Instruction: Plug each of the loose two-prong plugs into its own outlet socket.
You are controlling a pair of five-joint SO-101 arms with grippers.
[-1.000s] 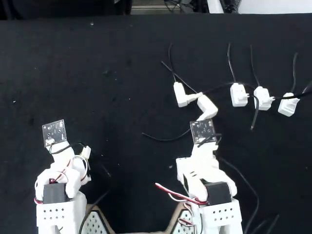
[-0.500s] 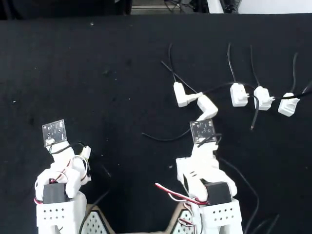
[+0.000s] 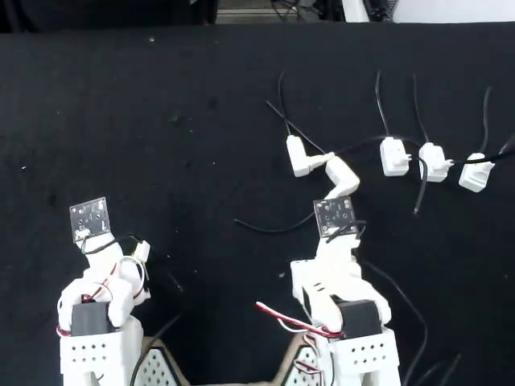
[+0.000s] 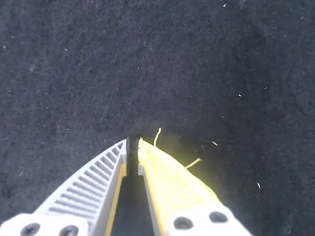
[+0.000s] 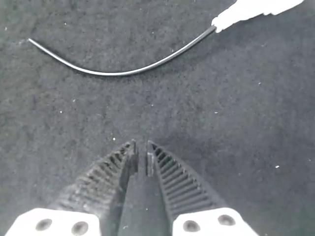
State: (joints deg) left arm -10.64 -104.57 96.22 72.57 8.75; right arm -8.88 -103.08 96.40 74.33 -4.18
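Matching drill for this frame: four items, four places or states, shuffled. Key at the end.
1. left claw
2. right claw
3. curved black cable
4. rightmost white block

A. by the right edge of the table
B. ends in a white plug
C. over bare table
D. has the curved cable lying ahead of it

Pairs: 1-C, 2-D, 3-B, 4-A

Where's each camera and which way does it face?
High view: above the table, looking down; left arm and right arm at near edge.
Left wrist view: on that arm, facing down past left gripper at table.
Right wrist view: likewise, past right gripper.
Shared: right wrist and high views show the black cable and white plug.
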